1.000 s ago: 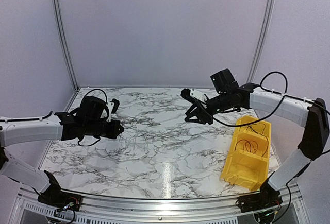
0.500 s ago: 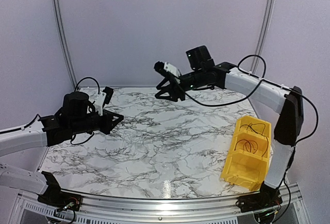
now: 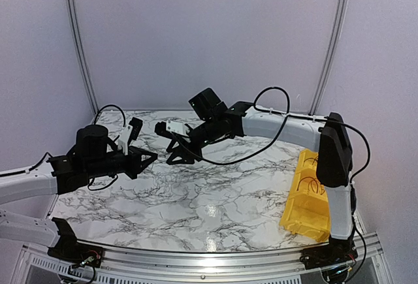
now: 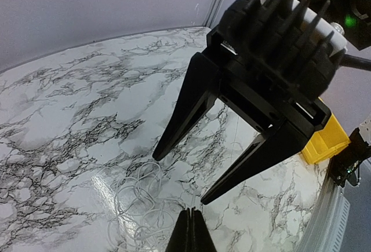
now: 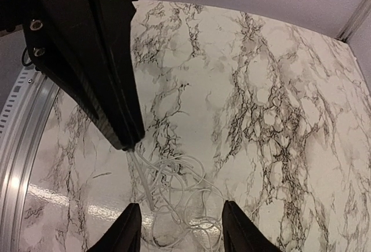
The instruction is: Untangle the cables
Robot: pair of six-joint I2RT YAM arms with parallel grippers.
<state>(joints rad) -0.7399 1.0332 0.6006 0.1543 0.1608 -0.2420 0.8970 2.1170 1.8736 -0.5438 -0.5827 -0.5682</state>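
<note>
Cables first: the whitish cables (image 5: 174, 191) lie in a loose heap of curly loops on the marble table (image 3: 215, 192), over on its left half. Both arms have their tips close together right above that spot.

The left gripper (image 5: 130, 143) has its two fingers pressed tight together. Its tip points mostly level, toward the right gripper. One straighter strand starts right at that tip, so I think it is pinching that strand.

The right gripper (image 5: 181, 205) has its fingers spread wide, with nothing between them. It hangs over the heap and does not touch it. From its own camera, the loops sit just ahead of the gap and between the two fingers.

The straight strand runs from the left tip toward the right fingers, closer to one finger than the other. It runs the same way the fingers point, so they stand on either side of it. I think the right gripper could go down and close on it or on a loop.

A yellow bin (image 3: 307, 222) stands well apart on the right.
</note>
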